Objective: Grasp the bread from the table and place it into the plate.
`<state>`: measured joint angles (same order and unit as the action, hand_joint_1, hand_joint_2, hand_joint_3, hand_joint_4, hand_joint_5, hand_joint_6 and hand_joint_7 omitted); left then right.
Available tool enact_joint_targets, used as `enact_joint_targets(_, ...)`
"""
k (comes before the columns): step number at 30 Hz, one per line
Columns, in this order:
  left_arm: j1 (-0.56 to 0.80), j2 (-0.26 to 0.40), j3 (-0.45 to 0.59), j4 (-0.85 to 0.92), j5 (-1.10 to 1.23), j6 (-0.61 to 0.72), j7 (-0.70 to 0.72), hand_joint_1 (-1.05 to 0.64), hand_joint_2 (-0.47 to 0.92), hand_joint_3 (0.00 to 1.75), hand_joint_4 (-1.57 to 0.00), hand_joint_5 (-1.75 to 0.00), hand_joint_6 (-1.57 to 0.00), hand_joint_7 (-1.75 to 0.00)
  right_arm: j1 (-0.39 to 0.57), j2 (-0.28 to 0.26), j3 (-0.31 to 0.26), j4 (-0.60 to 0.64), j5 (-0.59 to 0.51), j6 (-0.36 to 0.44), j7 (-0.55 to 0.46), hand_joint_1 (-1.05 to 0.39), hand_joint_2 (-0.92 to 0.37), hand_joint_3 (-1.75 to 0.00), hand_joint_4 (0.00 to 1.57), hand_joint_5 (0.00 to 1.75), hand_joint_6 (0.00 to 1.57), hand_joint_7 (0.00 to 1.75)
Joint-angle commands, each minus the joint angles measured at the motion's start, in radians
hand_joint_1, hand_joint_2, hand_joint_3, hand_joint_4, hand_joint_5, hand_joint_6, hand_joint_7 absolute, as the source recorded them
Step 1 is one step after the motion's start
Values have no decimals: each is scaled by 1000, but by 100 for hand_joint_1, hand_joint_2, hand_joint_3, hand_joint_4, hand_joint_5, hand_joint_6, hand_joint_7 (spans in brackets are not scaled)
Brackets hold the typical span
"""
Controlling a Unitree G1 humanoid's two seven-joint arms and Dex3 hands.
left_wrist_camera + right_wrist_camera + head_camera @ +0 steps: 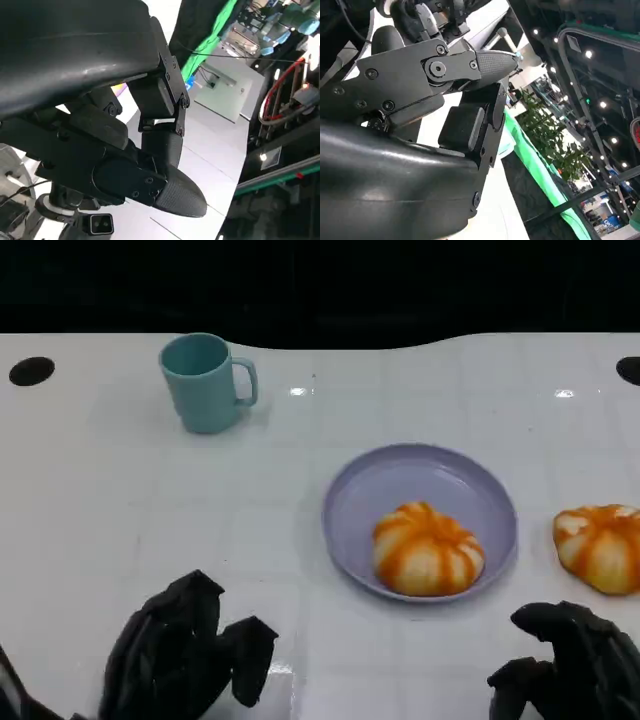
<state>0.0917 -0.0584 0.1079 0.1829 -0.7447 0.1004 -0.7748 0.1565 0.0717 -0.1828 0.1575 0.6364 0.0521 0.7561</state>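
Starting over on the left, the left hand [185, 655] sits low by the near edge of the white surface [150, 520], fingers loosely curled with gaps between them and nothing in its grip — it's just hanging there above the tabletop. In the left wrist view the same hand [150, 165] shows as a black shell with a rubbery fingertip [182, 200] sticking out, nothing pinched in it. Up toward the far edge, left of middle, there's a teal mug [205, 382] standing upright with its handle pointing right, well apart from everything else. Moving on to the middle, a lavender plate [420, 480] lies flat a bit right of centre, and one orange-and-white striped bread [428, 550] is already sitting inside it, on the near part close to the rim. Just past the plate's right side, a second bread [600, 547] of the same look rests straight on the surface near the right edge — beside the plate, not touching it as far as I can see. Below that one, at the near right corner, the right hand [570, 665] hovers with its fingers bent and spread, holding nothing, close to the second bread but apart from it. The right wrist view has that hand [465, 90] up close, fingers empty.
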Motion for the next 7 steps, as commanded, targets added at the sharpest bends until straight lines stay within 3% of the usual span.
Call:
enact_joint_targets(1,-14,21,11,20,7,14,-41,-98,88,0,-114,-164,-113,-138,-8,-11,-5,4,15,3,11,-60,-92,-31,157,61,157,24)
enact_joint_targets(7,-18,19,19,25,10,22,-46,-98,87,0,-114,-163,-114,-137,-11,-11,-6,7,14,3,14,-60,-92,-32,157,61,157,24)
